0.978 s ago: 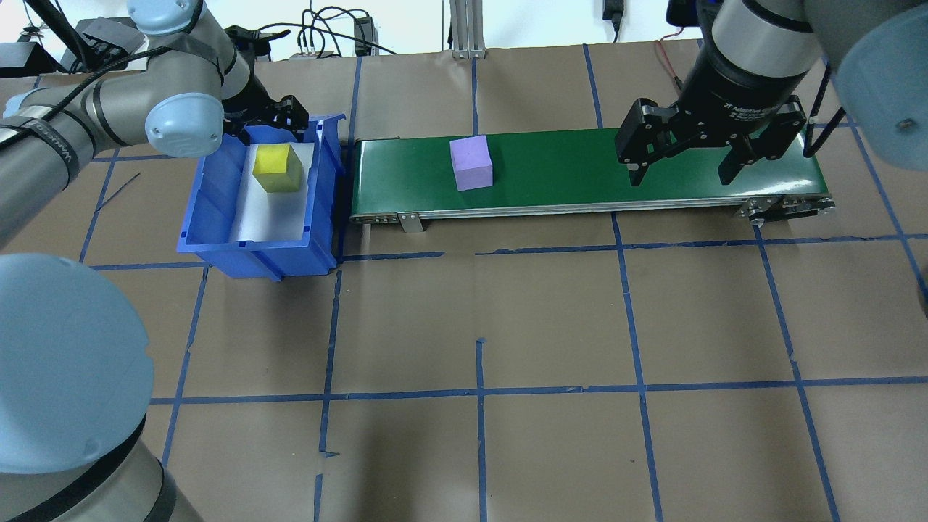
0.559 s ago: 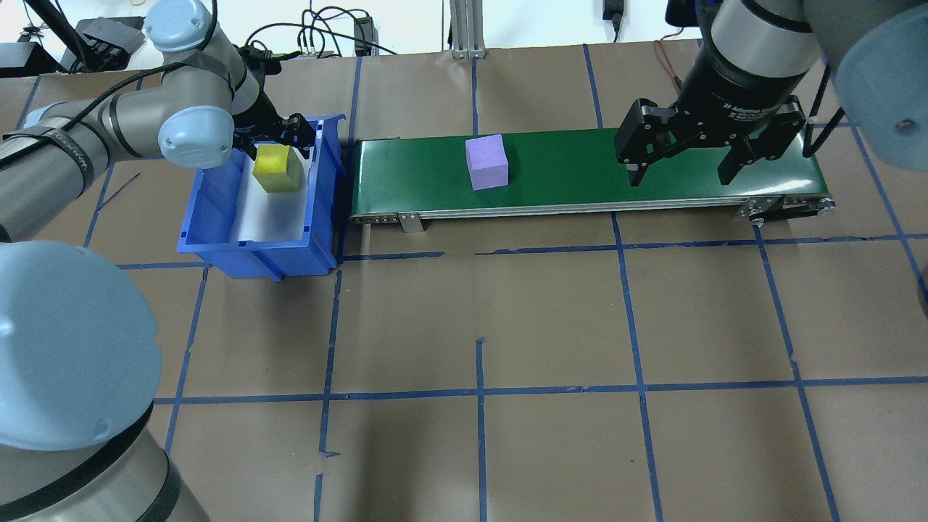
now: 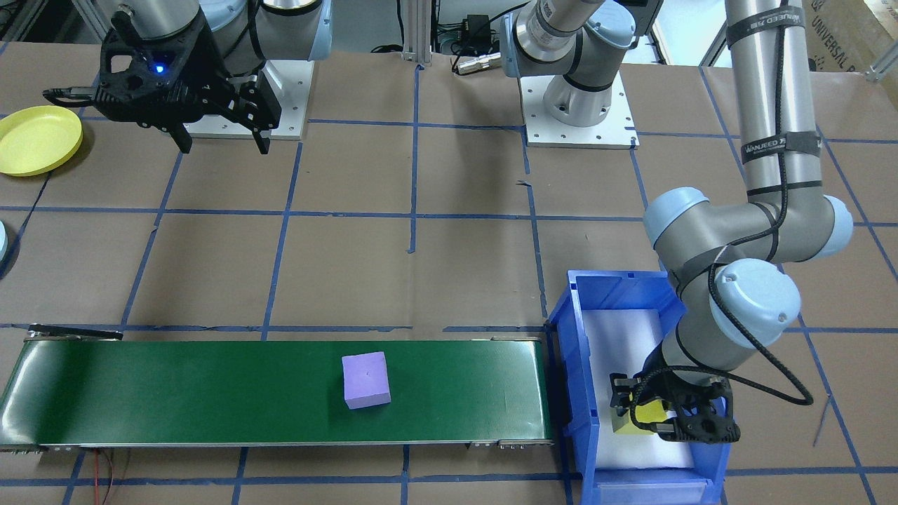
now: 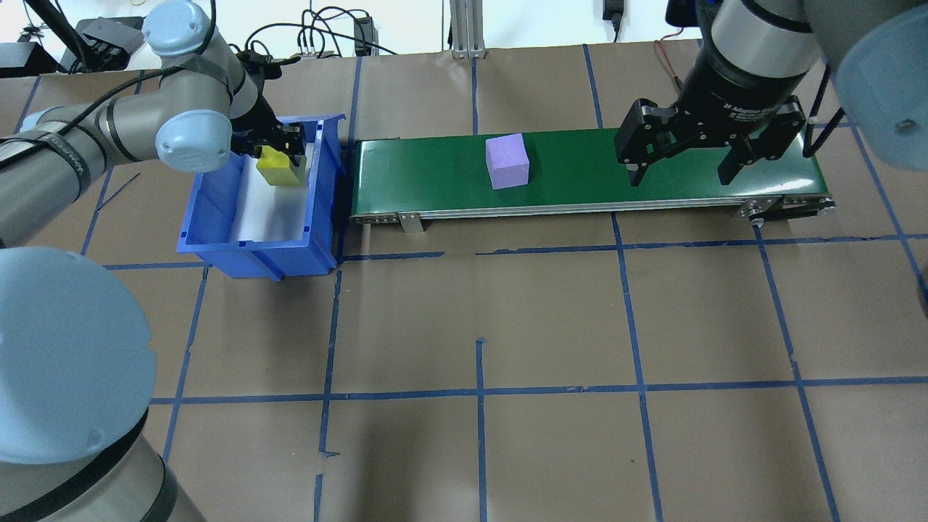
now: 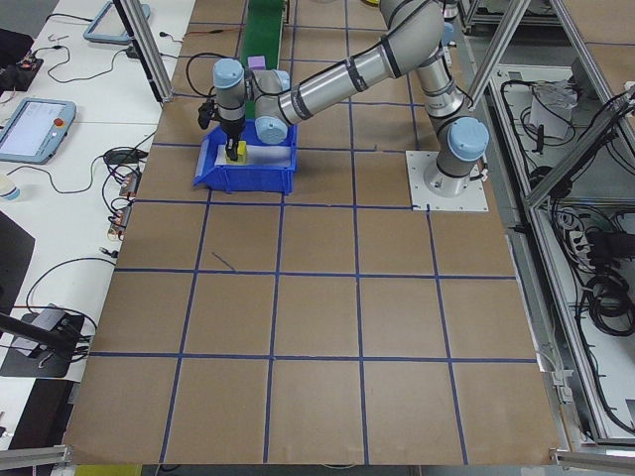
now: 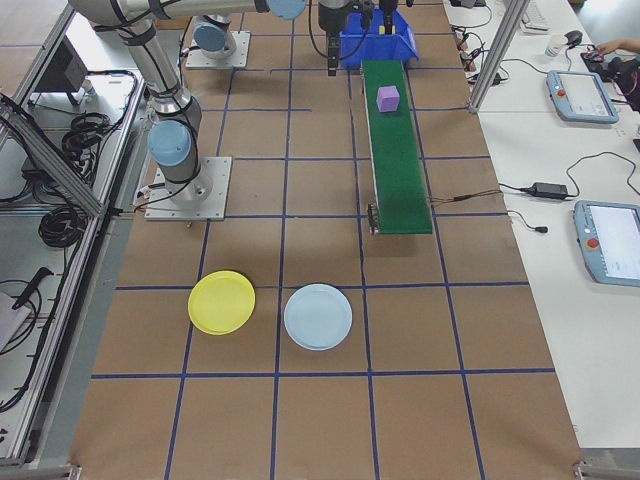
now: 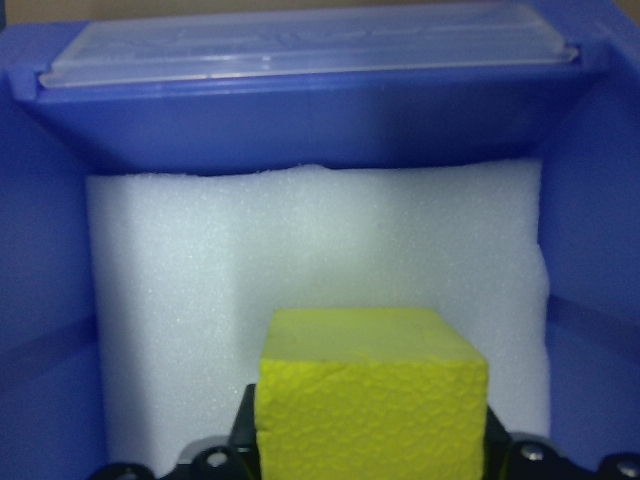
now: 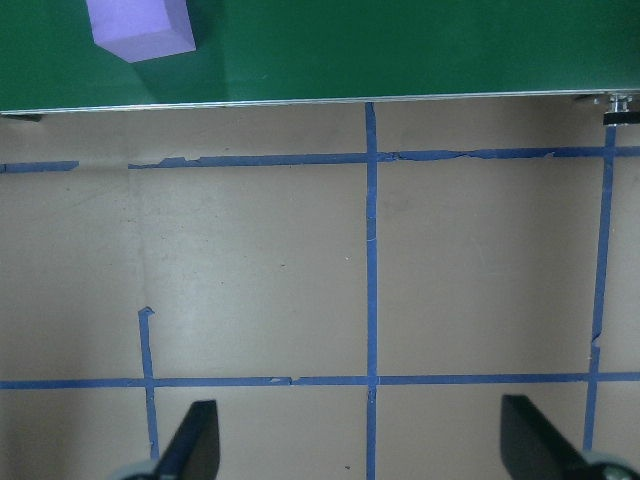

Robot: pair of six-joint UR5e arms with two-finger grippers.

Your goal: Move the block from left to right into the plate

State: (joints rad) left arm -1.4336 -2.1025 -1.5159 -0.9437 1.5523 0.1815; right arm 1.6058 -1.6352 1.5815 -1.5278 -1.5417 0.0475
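A yellow block (image 4: pixel 274 170) lies on white foam in the blue bin (image 4: pixel 254 250) at the left. My left gripper (image 4: pixel 279 151) is lowered into the bin, closing, with its fingers either side of the block (image 3: pixel 647 414); the left wrist view shows the block (image 7: pixel 372 390) close up between the jaws. A purple block (image 4: pixel 507 161) rides the green conveyor (image 4: pixel 580 177). My right gripper (image 4: pixel 681 177) hangs open and empty high over the bare table beside the belt. A yellow plate (image 6: pixel 222 302) and a light blue plate (image 6: pixel 318 316) lie on the robot's right side.
The conveyor (image 3: pixel 175 393) runs from the bin (image 3: pixel 572 365) toward the right arm. The yellow plate (image 3: pixel 38 140) sits near the right arm's base. Blue tape lines grid the brown table. Cables and tablets lie beyond the table edges.
My left gripper has dropped into the bin and now straddles the yellow block. The purple block has travelled rightward along the belt. The right arm has not moved.
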